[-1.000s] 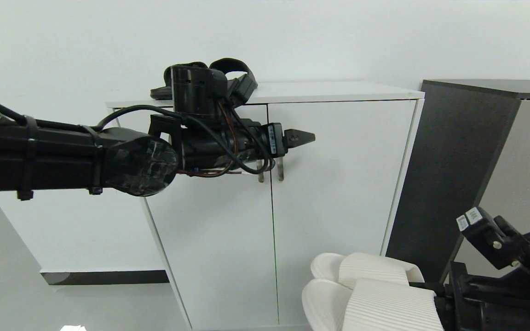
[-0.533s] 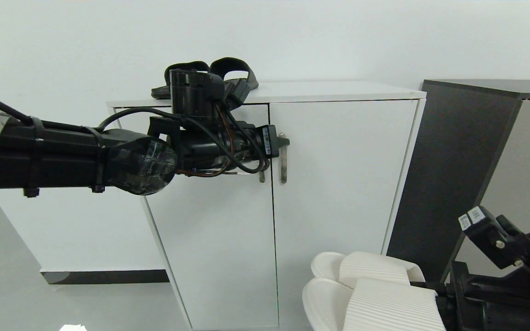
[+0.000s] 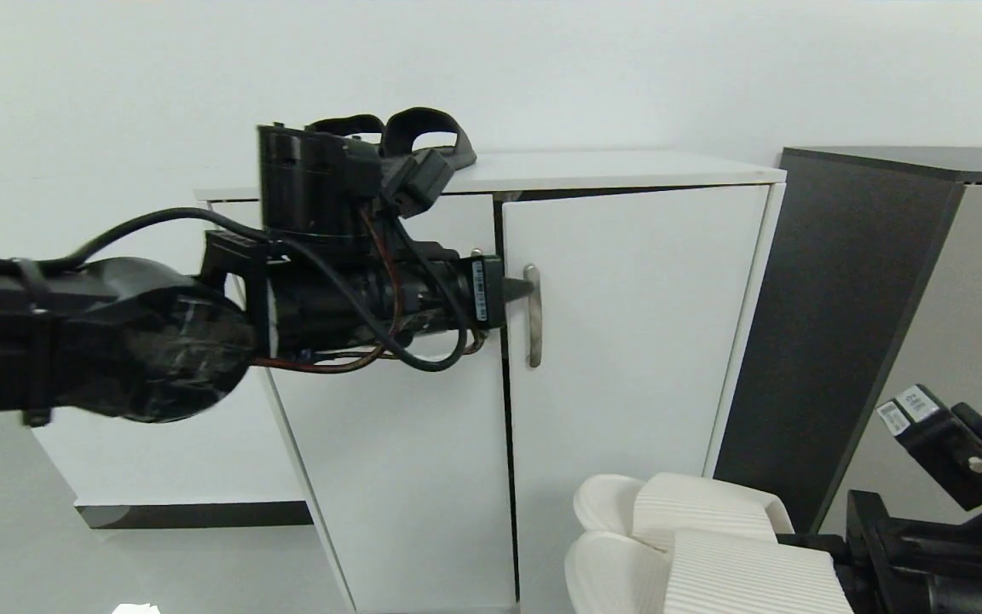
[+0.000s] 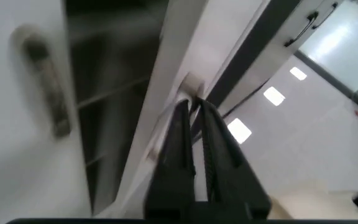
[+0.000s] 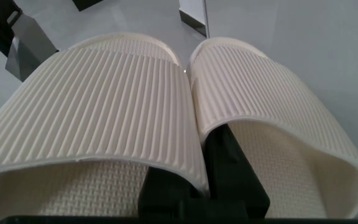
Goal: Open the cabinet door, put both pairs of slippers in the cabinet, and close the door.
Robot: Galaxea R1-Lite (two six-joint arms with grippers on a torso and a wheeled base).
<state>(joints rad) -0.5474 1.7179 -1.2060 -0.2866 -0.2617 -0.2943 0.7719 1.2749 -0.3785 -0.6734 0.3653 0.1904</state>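
Left gripper [image 3: 518, 290] pinched narrow on right door handle [image 3: 532, 317]; cabinet door [image 3: 627, 367] barely ajar. Pull along hinge arc, else grip likely slips. Right gripper [image 5: 207, 149] clamps white slippers [image 5: 104, 106], low before door; black slippers [image 3: 413, 132] on cabinet top [image 3: 627, 169].

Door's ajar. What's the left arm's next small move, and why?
Probably swing the right door wider with the left gripper at its handle: the dark gap looks too narrow for the white slippers held by the right gripper.
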